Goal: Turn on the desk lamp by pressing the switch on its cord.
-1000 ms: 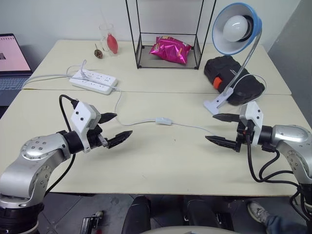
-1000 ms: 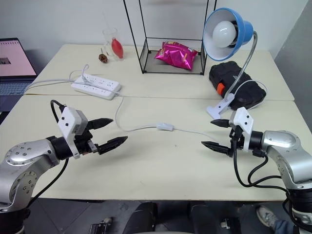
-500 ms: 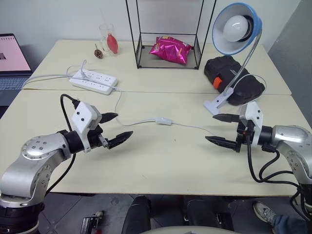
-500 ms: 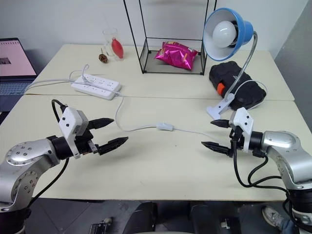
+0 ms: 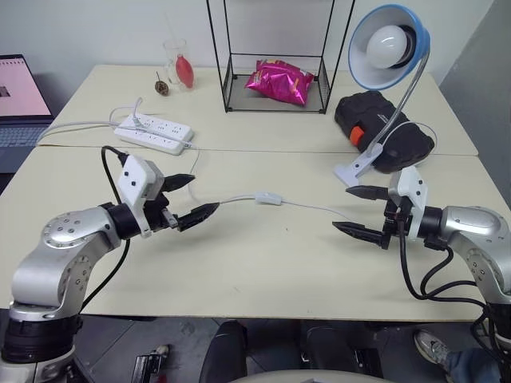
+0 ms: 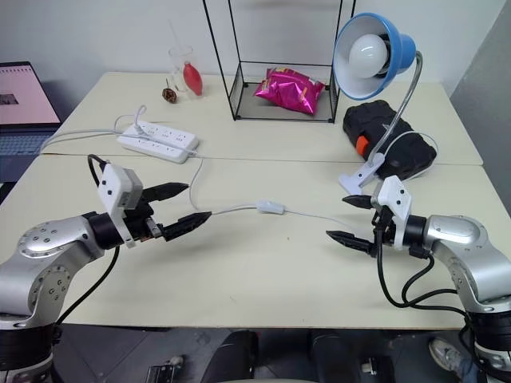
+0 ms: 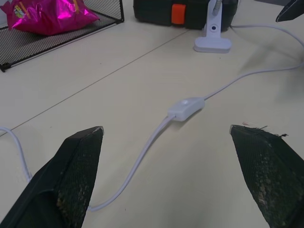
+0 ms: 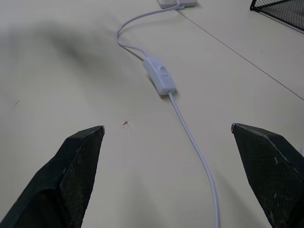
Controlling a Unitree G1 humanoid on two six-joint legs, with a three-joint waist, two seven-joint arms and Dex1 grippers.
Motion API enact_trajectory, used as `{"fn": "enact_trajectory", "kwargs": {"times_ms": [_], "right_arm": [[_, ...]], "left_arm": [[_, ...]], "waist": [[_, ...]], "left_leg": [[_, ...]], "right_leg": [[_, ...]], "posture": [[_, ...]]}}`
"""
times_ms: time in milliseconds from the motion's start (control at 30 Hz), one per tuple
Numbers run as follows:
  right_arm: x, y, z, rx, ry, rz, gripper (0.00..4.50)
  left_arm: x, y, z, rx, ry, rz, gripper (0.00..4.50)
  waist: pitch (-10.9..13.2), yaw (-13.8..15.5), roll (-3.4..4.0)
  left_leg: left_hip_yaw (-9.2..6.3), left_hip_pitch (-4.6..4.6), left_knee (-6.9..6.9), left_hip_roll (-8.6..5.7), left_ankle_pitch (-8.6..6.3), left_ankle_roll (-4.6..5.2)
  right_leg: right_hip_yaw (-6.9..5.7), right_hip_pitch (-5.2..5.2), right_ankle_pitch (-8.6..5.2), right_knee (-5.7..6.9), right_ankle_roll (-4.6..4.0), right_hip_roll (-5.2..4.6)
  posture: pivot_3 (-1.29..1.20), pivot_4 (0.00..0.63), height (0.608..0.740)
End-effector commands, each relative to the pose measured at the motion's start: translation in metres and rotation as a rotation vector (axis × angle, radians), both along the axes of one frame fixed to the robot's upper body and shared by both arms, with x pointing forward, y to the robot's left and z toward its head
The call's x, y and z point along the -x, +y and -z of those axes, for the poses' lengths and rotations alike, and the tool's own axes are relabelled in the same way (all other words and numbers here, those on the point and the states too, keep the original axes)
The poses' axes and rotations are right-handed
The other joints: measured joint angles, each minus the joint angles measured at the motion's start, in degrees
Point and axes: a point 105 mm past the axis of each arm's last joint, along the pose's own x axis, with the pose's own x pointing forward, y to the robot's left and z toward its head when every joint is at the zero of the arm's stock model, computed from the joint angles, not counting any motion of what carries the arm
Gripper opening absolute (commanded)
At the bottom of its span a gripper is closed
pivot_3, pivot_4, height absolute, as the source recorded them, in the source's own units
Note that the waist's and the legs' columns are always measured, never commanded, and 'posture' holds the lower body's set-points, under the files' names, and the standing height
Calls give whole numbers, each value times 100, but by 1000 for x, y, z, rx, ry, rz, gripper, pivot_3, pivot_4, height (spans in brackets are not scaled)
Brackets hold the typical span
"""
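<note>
Pink snack bag (image 5: pixel 279 80) in wire rack (image 5: pixel 231 92), power strip (image 5: pixel 153 133) nearby

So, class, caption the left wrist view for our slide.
Open left pincer frames the switch on its cord, lying on the table.

— Where's the switch (image 5: pixel 268 198)?

— Flat on the cream table, about midway between the two arms, a small white oblong with a rocker on top, touching nothing but the table.

— And the cord (image 5: pixel 313 208)?

— Thin and white, leaving both ends of the switch: one stretch curves off to the left side, the other runs right toward the lamp's white clip base.

— The desk lamp (image 5: pixel 389 45)?

— At the right rear, blue round shade tilted toward the front, white bulb unlit, on a curved silver gooseneck.
</note>
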Motion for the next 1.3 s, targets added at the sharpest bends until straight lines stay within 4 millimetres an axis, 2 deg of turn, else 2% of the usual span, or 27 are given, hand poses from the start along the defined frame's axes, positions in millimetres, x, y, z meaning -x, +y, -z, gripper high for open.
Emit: {"fn": "enact_trajectory", "kwargs": {"times_ms": [33,267,533,800,1100,1167,1200,1233,1300], "right_arm": [[1,10,-7,-11,7,32,4500],[15,28,-6,-30,92,67,4500],[24,47,-7,-65,114,116,4500],[35,50,-8,-64,137,132,4500],[39,47,-8,-56,143,147,4500],[39,47,-8,-55,144,148,4500],[40,47,-8,-53,145,148,4500],[40,47,-8,-52,146,148,4500],[40,47,-8,-51,146,147,4500]], "left_arm": [[-10,-13,-1,-4,-8,87,4456],[-49,-33,12,-19,61,204,4456],[-79,-57,28,-70,101,306,4456],[-91,-70,49,-103,182,358,4456],[-91,-76,51,-96,207,406,4456],[-91,-78,51,-88,207,409,4091],[-91,-78,51,-86,207,410,4086],[-91,-79,52,-86,211,412,3736],[-90,-80,55,-96,217,421,3360]], "waist": [[0,7,0],[0,4,0],[0,-12,-1],[0,-10,-1],[0,-10,-2],[0,-10,-2],[0,-10,-2],[0,-11,-2],[0,-11,-2]], "left_leg": [[-3,0,1,-1,0,0],[-5,-4,1,-2,0,0],[-10,-17,1,-7,0,1],[-16,-19,0,-8,0,1],[-18,-19,1,-8,1,2],[-18,-19,1,-7,1,2],[-18,-19,1,-8,1,2],[-18,-19,1,-8,1,2],[-18,-19,1,-8,1,2]], "right_leg": [[-2,0,0,1,0,0],[-3,-2,1,1,1,3],[-8,-11,16,-1,-24,3],[-15,-10,14,0,-22,5],[-15,-9,11,2,-18,5],[-15,-9,12,2,-18,5],[-15,-9,11,2,-18,5],[-15,-9,12,2,-18,5],[-15,-9,12,2,-18,5]], "posture": [[0,150,740],[0,150,740],[0,150,740],[0,150,740],[0,150,740],[0,150,740],[0,150,740],[0,150,740],[0,150,740]]}}
